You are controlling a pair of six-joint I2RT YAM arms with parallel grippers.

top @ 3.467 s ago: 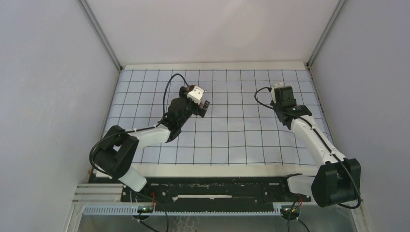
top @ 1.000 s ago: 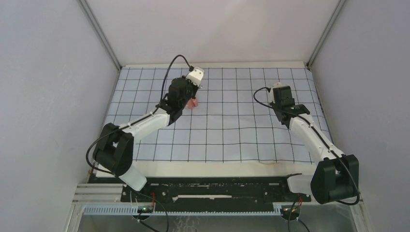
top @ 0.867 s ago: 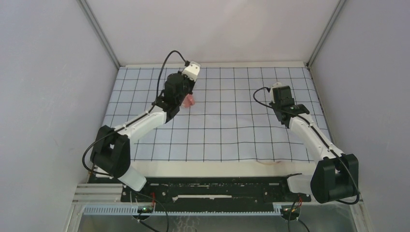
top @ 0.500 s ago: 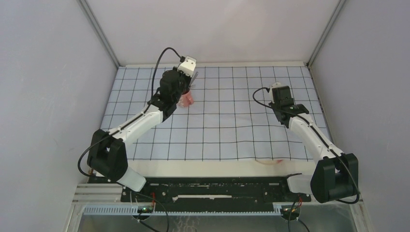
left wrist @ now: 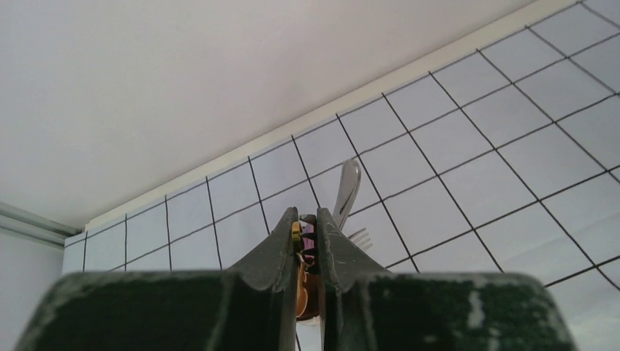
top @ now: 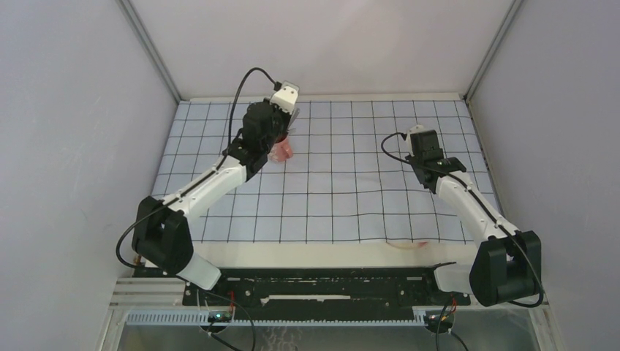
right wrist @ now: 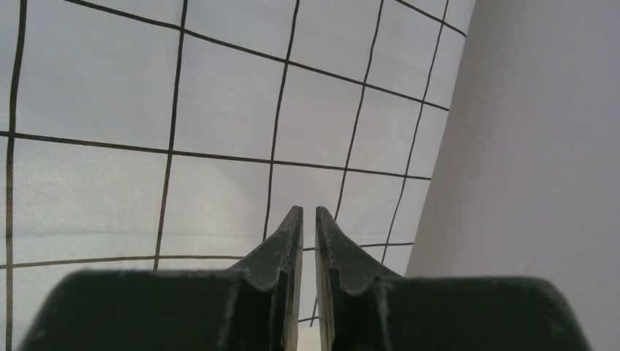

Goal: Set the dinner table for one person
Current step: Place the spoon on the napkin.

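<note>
The left pincer (left wrist: 306, 216) is gripping a thin utensil (top: 282, 151) beside a fork (left wrist: 349, 191) at eleven o'clock, seemingly lifting it. The right pincer (right wrist: 308, 213) is idling closed and empty. The next move is probably carrying the utensil away.

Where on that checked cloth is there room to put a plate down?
The wide middle of the gridded cloth, between the left gripper and the right gripper, is bare. The far left is crowded: there the left gripper pinches a thin utensil above a pink mug with a fork. A small pale thing lies at the cloth's near edge.
</note>
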